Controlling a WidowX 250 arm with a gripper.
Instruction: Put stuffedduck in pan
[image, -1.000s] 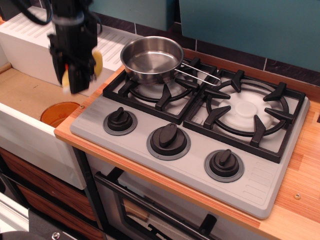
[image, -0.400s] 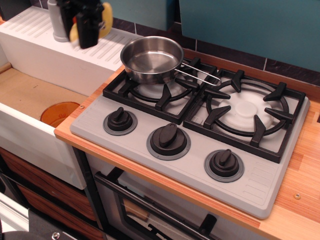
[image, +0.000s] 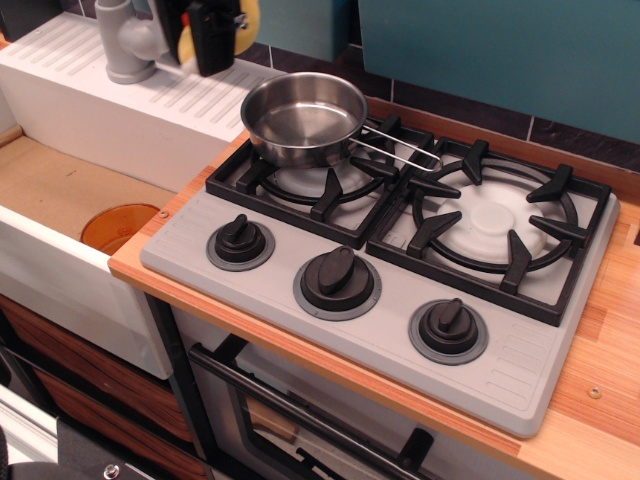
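The shiny steel pan (image: 303, 117) sits on the back-left burner grate, empty, its wire handle pointing right. My black gripper (image: 212, 45) hangs at the top edge of the view, up and left of the pan, above the white drainboard. It is shut on the yellow stuffed duck (image: 246, 18), which shows as yellow plush on both sides of the fingers. The duck's beak and eye are hidden. The gripper's upper part is cut off by the frame.
A grey faucet (image: 128, 45) stands on the white drainboard (image: 120, 100) just left of the gripper. A sink with an orange bowl (image: 118, 225) lies left. Three black knobs line the stove front (image: 340, 282). The right burner grate (image: 495, 225) is bare.
The gripper with the duck has risen and moved right and back, from over the sink's edge to near the pan's upper left. The faucet is now uncovered.
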